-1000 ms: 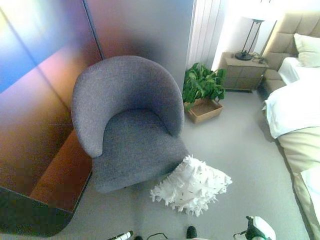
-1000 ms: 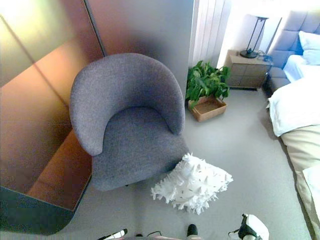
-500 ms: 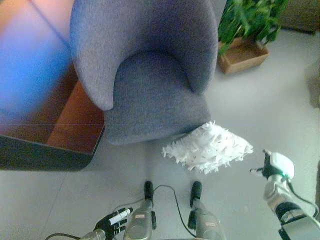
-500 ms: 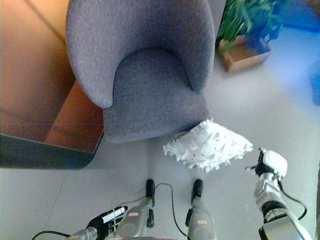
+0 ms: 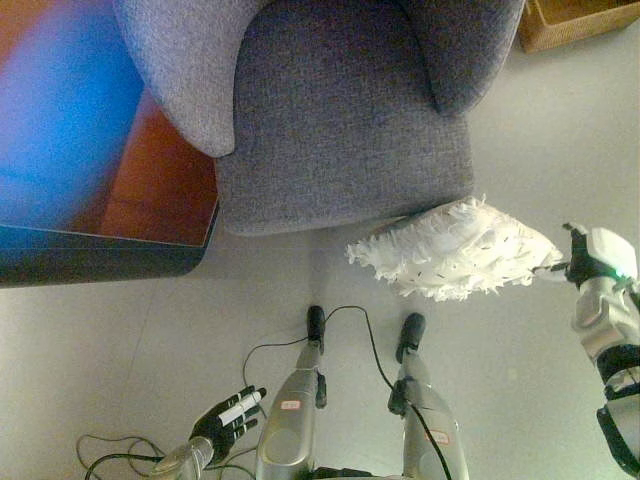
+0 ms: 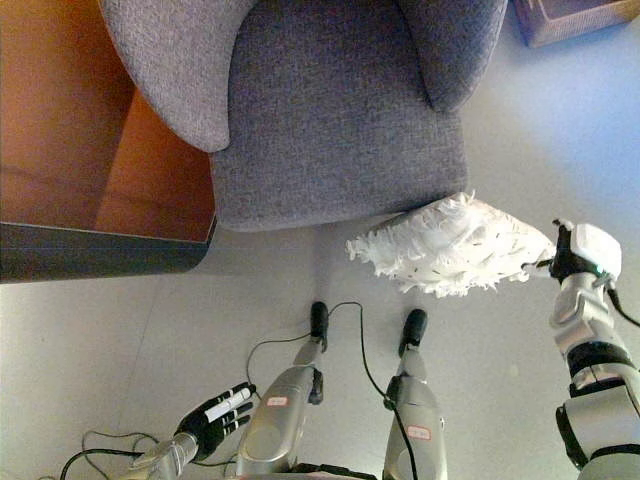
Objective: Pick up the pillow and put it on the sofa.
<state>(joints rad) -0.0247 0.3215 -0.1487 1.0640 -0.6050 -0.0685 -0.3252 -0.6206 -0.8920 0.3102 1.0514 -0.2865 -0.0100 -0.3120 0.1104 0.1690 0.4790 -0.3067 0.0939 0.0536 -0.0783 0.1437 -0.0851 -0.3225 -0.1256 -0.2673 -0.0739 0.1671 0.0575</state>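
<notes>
The grey upholstered armchair filled the top of the view, its curved back and arms wrapping the seat from ten o'clock round to two, the seat's front edge facing down toward the robot. To its left, at nine o'clock, ran a reddish-brown wooden panel with a dark lower edge, standing on the pale grey floor. And there was the pillow, white and shaggy with fringed edges, lying on the floor at about four o'clock from the seat, its upper edge tucked just against the armchair's front right corner, not on the seat at all. Up at one o'clock, a sliver of a brown woven basket peeked in at the frame's edge. The right hand came in from three o'clock, right at the pillow's right tip, close enough that it seemed to touch the fringe, its fingers spread. Down at seven o'clock the left hand hung low and well apart from everything, dark fingers straight and relaxed, holding nothing.
</notes>
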